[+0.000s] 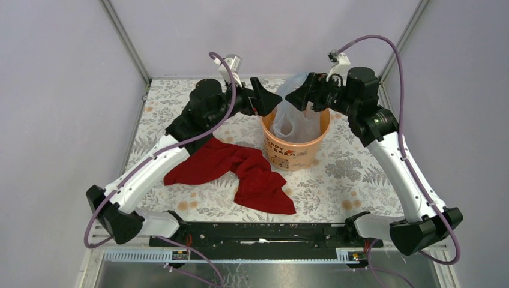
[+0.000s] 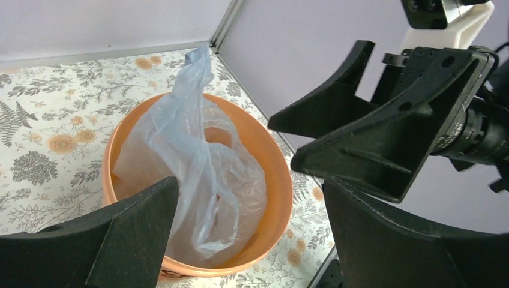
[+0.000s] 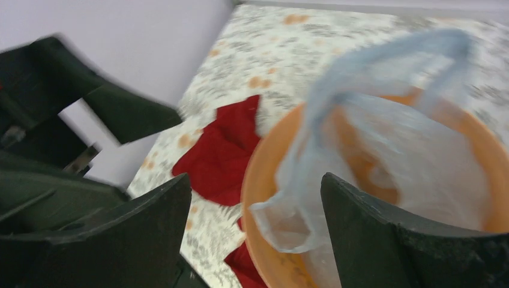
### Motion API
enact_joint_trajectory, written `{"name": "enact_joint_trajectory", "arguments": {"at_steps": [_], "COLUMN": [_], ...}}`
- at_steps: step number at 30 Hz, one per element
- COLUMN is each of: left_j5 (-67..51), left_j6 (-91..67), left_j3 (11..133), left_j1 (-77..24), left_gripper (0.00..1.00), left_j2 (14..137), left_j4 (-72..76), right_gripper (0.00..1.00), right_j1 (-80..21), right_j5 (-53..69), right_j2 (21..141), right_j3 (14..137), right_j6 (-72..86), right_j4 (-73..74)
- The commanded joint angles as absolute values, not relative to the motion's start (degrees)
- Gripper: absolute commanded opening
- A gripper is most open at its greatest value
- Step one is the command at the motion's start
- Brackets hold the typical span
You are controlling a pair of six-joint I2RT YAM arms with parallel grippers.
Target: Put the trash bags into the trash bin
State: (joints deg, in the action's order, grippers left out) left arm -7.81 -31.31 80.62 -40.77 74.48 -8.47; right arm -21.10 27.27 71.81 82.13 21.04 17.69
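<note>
Nearest the arm bases, a red cloth (image 1: 240,171) lies crumpled on the flowered desk (image 1: 360,174), at 8 o'clock of the trash bin (image 1: 294,153), its far edge reaching the bin's foot. The bin stands upright past mid-desk, rim up and wider than its base, printed side facing 6 o'clock.

The trash bag (image 1: 297,117) sits inside the bin. Its lower part is slumped against the inner wall, and its long axis runs upright. The narrowed handle end (image 2: 198,66) rises clear of the rim and points up and toward 12 o'clock.

The left gripper (image 1: 271,99) hovers over the rim at 10 o'clock, jaws spread wide and released, with nothing between them. The right gripper (image 1: 300,90) hangs at about 12 to 1 o'clock beside the bag's top. Its jaws are also parted, and the film is not pinched. In the right wrist view, which is blurred, the bag's loop (image 3: 360,66) drapes loose ahead of the fingers (image 3: 384,234).

Bare desk lies from 3 to 5 o'clock of the bin. At 12 o'clock the desk's far edge and the back wall stand close behind it.
</note>
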Motion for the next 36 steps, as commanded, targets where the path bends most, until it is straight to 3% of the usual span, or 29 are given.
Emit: {"name": "enact_joint_trajectory", "arguments": {"at_steps": [1, 4, 6, 11, 15, 16, 20, 24, 30, 33, 36], "left_j5": [-8.98, -11.03, -10.38, -7.38, -11.52, -10.82, -6.75, -4.4, -7.56, -10.44, -13.32], "left_j6": [-31.43, -25.63, -22.53, -16.15, -14.84, -14.88, -15.42, -18.46, -25.49, -31.56, -38.82], "left_j3": [84.23, 87.64, 92.38, 105.68, 114.48, 116.59, 120.38, 111.83, 94.5, 88.89, 83.28], "left_j1": [-39.65, -39.72, -39.68, -39.79, -39.81, -39.8, -39.77, -39.69, -39.13, -37.61, -35.2], "left_gripper": [0.94, 0.94, 0.97, 0.99, 0.97, 0.93, 0.6, 0.39, 0.28, 0.15, 0.08], "left_j2": [77.8, 83.5, 88.39, 100.28, 108.07, 109.65, 112.13, 105.26, 92.88, 90.29, 88.49], "left_j4": [-6.53, -6.48, -8.56, -11.32, -14.3, -15.64, -18.36, -11.17, 6.26, 12.69, 19.74], "right_gripper": [0.88, 0.86, 0.74, 0.64, 0.62, 0.62, 0.62, 0.67, 0.84, 0.85, 0.8], "right_j1": [-20.85, -20.91, -20.92, -20.91, -20.87, -20.91, -20.92, -20.89, -20.92, -20.92, -21.03], "right_j5": [3.39, 2.19, 3.07, 1.93, -1.67, -1.9, -1.26, 4.76, 11.33, 13.41, 13.5], "right_j2": [70.54, 69.32, 69.6, 70.04, 67.59, 67.3, 66.84, 69.3, 72.03, 72.67, 72.97], "right_j3": [83.47, 79.51, 78.04, 76.78, 75.03, 75.16, 75.14, 76.45, 76.83, 77.16, 77.49], "right_j6": [26.92, 31.06, 31.97, 31.55, 30.41, 30.07, 29.06, 28.19, 31.68, 34.2, 36.64], "right_j4": [25.83, 22.17, 20.92, 20.48, 19.43, 19.66, 19.49, 19.16, 15.83, 14.27, 15.04]}}
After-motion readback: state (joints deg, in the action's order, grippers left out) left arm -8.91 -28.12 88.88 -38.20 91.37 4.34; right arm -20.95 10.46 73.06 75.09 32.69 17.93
